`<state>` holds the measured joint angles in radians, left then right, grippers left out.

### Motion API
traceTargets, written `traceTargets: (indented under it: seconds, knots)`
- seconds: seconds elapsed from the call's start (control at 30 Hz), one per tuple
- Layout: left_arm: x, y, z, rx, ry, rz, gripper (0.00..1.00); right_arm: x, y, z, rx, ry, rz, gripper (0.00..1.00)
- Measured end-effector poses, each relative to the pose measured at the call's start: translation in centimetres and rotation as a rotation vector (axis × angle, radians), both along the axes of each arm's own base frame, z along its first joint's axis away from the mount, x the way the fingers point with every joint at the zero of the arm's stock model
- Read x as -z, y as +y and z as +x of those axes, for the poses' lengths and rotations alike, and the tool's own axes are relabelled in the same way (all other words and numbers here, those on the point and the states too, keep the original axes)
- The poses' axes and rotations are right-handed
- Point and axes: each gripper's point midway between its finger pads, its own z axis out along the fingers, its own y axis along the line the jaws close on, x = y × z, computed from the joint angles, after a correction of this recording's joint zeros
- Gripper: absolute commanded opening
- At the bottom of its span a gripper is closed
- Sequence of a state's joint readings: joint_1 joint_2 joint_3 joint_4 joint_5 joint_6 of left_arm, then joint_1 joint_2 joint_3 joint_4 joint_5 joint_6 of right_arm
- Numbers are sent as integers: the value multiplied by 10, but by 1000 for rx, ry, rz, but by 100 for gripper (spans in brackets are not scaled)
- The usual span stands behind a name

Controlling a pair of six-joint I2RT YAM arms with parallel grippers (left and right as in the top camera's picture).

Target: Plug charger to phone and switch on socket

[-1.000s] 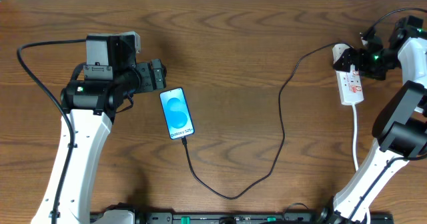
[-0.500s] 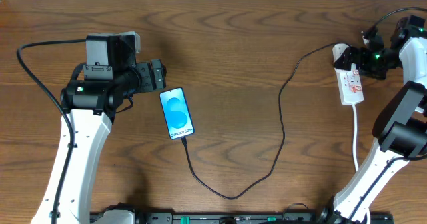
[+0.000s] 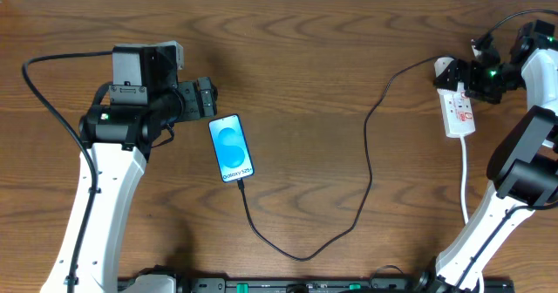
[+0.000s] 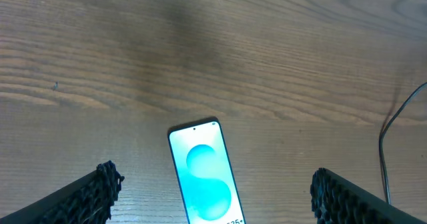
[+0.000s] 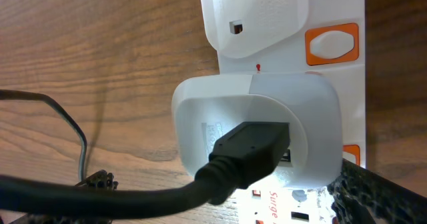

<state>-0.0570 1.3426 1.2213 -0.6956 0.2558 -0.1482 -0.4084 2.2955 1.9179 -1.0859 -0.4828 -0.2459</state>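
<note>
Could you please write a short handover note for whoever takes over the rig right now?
Left gripper: open, empty, by the far end of the phone.
Right gripper: open, empty, over the far end of the power strip.
Things: the phone lies screen-up and lit, left of centre. The black cable loops from its near end to the white adapter in the strip.
Done: the cable looks plugged in at both ends.
Left: switch the socket on. The orange switches sit along the strip's edge; their state is unclear.
</note>
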Motion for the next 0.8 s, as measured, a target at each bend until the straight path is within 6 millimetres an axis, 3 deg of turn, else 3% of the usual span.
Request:
traceTargets:
  seconds: [0.8]
  knots:
    - [0, 0, 0, 0, 0, 0, 93, 6, 0, 1, 6, -6, 1, 99]
